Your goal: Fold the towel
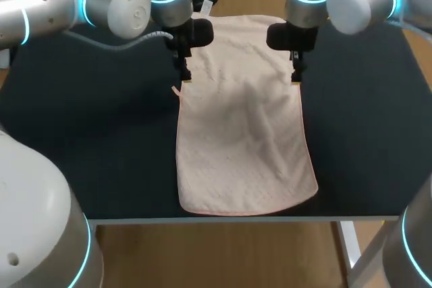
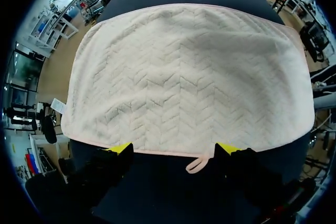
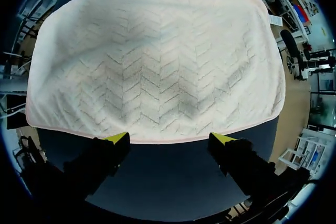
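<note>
A pale pink rectangular towel with a chevron weave point(image 1: 243, 133) lies flat on the black table point(image 1: 94, 133), its long sides running near to far and its near short edge close to the table's near edge; the left gripper point(image 1: 184, 75) stands at the towel's left long side, towards the far end, and the right gripper point(image 1: 295, 75) at the right long side straight across from it; from above each pair of fingers lines up one behind the other, so the gap between them does not show; the left wrist view supplies it: the fingers are spread wide along the left hem with nothing pinched, though whether the tips touch the cloth cannot be told; close up the small pink hanging loop point(image 2: 196, 165) is plain, poking out from the hem onto the table, between the fingers and just beside the near-side one; the same view catches the right gripper's two yellow tips at the opposite hem; the right wrist view shows its own fingers likewise spread wide along the right hem, gripping nothing, with the loop at the hem across from them
</note>
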